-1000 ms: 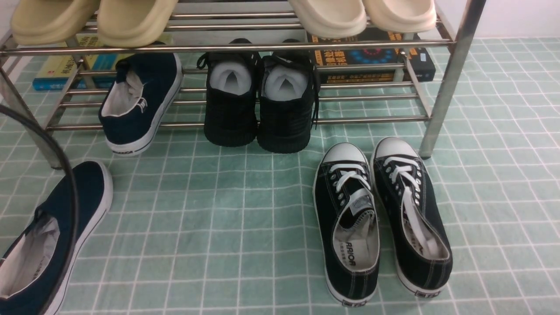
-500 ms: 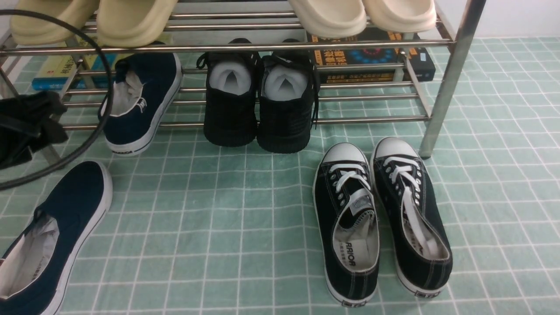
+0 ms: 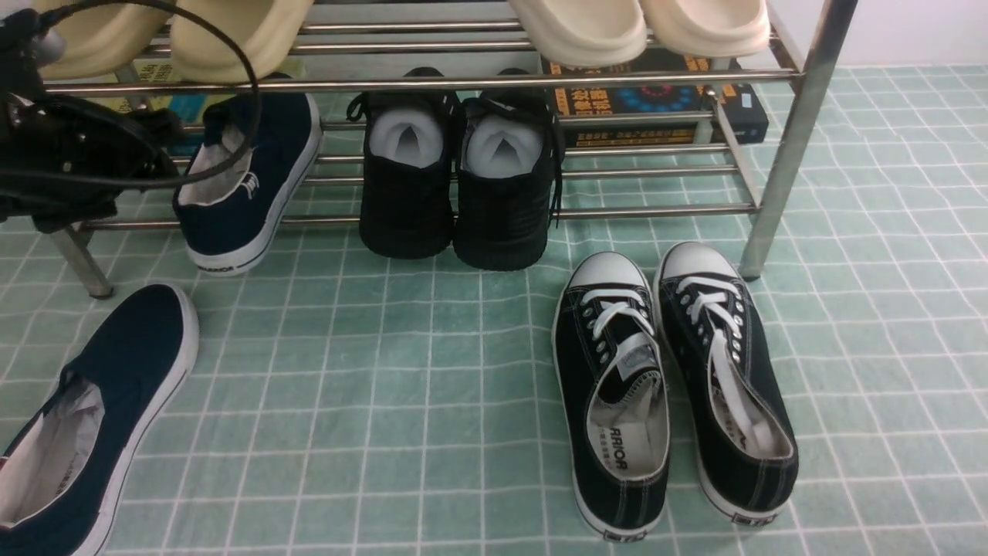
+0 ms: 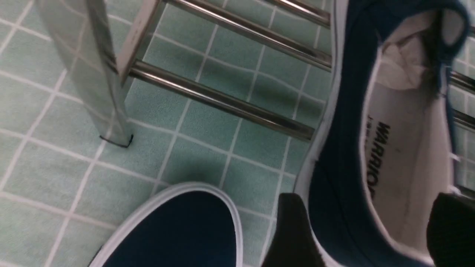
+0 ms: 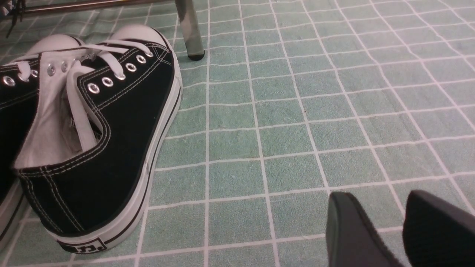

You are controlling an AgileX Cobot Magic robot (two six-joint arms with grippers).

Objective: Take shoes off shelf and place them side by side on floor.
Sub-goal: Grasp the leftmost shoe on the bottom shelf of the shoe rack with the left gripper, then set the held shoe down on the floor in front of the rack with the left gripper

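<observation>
1. Front view: one navy slip-on (image 3: 282, 139) rests tilted on the lower tier of the metal rack (image 3: 656, 211), while its mate (image 3: 154, 332) lies on the tiled-pattern floor (image 3: 324, 432). The left arm (image 3: 69, 154) is seen beside the racked shoe. The pair is judged to be half moved, with the approach to the second shoe in hand. The black lace-ups (image 3: 664, 386) (not the pair wanted) stand near the other end of the rack.

2. Left wrist view: the left gripper (image 4: 371, 230) is spread wide, with its fingers placed about the heel end of the racked slip-on; no firm hold is shown. Next, the heel would need to be straddled squarely and pinched, then lifted clear of the bars and set down beside the mate (whose toe lies close by, so a knock is possible).

3. Right wrist view: the fingers of the right gripper (image 5: 382, 211) stand somewhat apart, with nothing seen between them. No part in this step seems to be required of that arm.
</observation>
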